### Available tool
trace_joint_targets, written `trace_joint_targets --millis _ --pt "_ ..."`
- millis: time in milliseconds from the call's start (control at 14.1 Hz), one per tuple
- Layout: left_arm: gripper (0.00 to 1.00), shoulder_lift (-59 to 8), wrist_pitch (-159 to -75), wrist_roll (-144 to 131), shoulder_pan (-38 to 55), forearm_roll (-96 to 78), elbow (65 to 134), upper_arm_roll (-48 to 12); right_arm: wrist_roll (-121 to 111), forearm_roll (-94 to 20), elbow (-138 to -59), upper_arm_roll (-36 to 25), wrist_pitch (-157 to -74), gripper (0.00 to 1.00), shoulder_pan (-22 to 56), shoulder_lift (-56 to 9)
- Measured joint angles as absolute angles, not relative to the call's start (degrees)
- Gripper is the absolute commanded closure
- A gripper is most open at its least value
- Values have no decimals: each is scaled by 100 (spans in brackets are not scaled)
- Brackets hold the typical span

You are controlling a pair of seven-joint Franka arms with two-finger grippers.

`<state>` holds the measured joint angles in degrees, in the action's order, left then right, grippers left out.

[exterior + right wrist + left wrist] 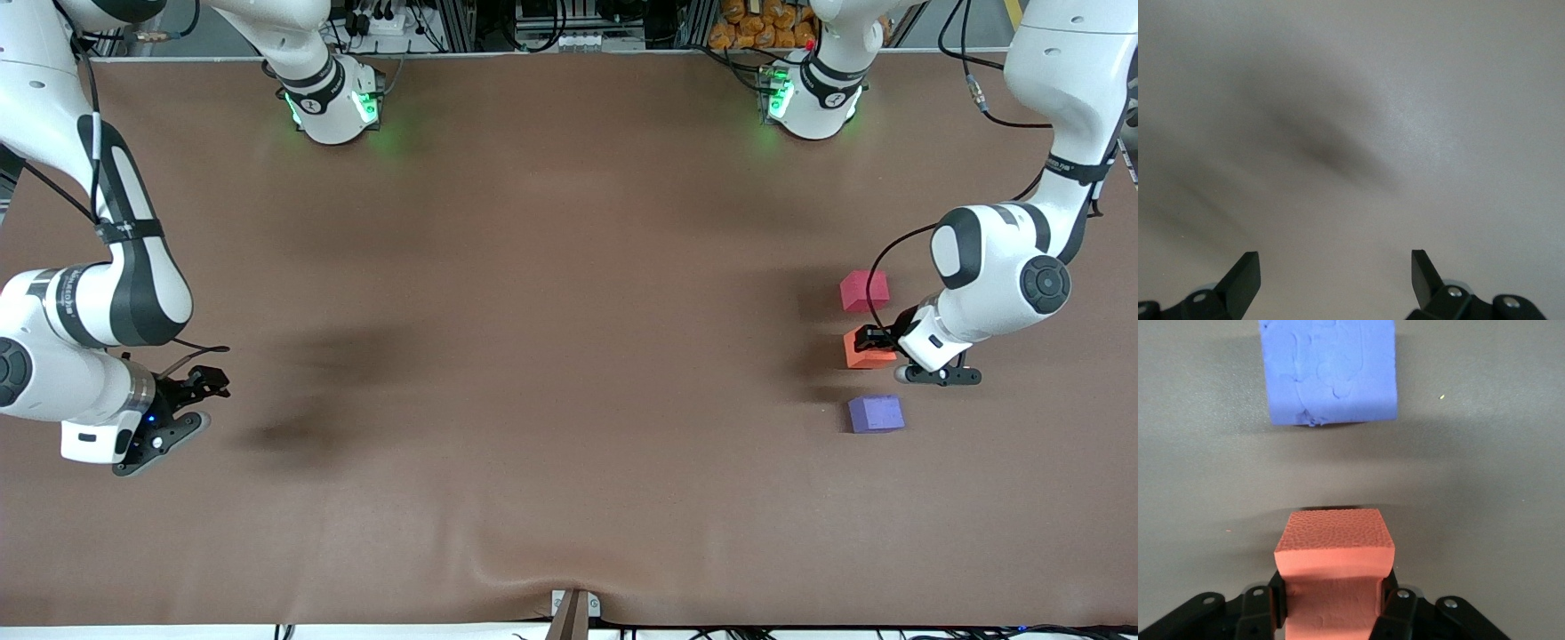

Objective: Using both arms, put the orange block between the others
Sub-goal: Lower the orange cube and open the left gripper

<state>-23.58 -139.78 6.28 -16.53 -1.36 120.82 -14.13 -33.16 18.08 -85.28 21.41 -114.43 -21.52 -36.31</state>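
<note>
Two white robot arms at a brown table (551,356); one grips an orange block between two other cubes.

The left hand (876,339) is clamped on the orange block (867,354), which sits at the left arm's end of the table, between the red-pink cube (864,291), farther from the front camera, and the purple cube (876,414), nearer to it, apart from both. The right arm waits at its own end, its right hand (197,397) over bare table with fingers (1241,283) wide apart, holding nothing.
</note>
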Motion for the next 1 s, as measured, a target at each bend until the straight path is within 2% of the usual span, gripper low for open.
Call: trace_joint_targets --millis 356,427,498,569,996 --pt "100 -2527 -14250 629 -1641 -134 12084 -1415 -3316 1808 -8528 2141 -11443 0 -2152 -3631" --pt "86 -2525 -14251 629 -1638 -131 12082 -1415 -3316 1808 -8528 2141 -11443 0 -2152 -3631" --pt "37 -2525 -14254 629 -1637 -131 12082 -1415 -3316 1808 -8528 2141 -11443 0 -2152 -3631" --pt "0 -2525 -14257 629 -1637 -131 12083 -1415 -3316 1808 -8528 2141 -11443 0 -2152 -3631" --pt "0 -2517 -14364 487 -1630 -132 11893 -1416 -3315 1808 -8529 2140 -11443 0 -2152 -3631"
